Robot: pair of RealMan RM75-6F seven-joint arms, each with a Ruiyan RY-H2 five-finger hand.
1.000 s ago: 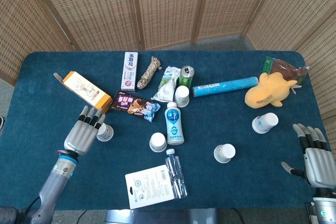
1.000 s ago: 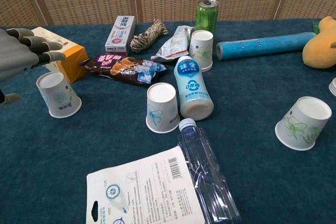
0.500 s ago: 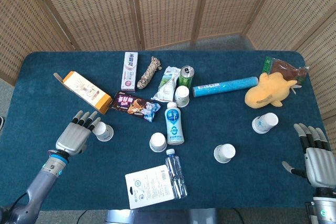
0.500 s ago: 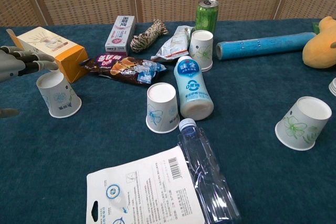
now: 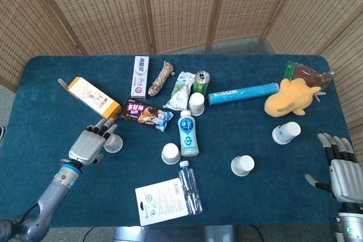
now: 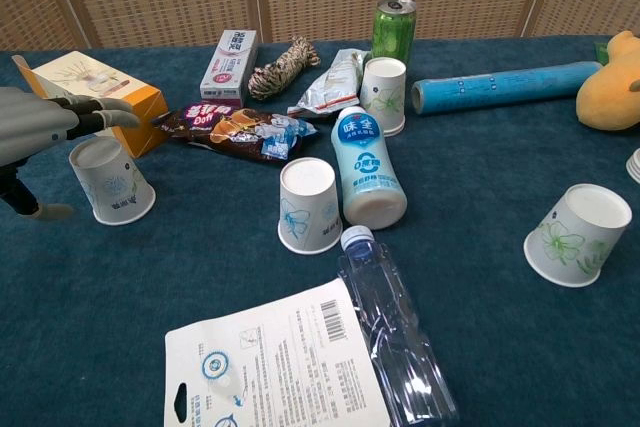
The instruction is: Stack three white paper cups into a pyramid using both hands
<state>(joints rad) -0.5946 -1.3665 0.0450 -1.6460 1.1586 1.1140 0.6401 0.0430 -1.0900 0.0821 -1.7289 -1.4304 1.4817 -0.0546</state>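
Observation:
Several white paper cups with blue or green flower prints stand upside down on the blue table. One cup [image 5: 114, 143] [image 6: 110, 180] is at the left, one [image 5: 170, 153] [image 6: 309, 204] in the middle, one [image 5: 243, 165] [image 6: 580, 234] to the right, and another [image 5: 196, 103] [image 6: 384, 94] by the green can. A further cup [image 5: 286, 132] stands upside down at the far right. My left hand [image 5: 89, 144] [image 6: 40, 127] is at the left cup, fingers spread over its top and thumb low beside it, holding nothing. My right hand [image 5: 342, 165] hovers at the front right edge, fingers apart and empty.
A milk bottle [image 5: 188, 133], a clear water bottle [image 5: 190, 186] and a white blister card [image 5: 161, 201] lie around the middle cup. An orange box [image 5: 93, 98] and a snack wrapper [image 5: 144, 113] sit behind the left cup. A blue tube [image 5: 243, 93] and a yellow plush [image 5: 290, 98] lie at the back right.
My left hand drew back to the left of the cup, then came right again, so its fingers now reach over the cup's top. The right hand and the cups stayed put.

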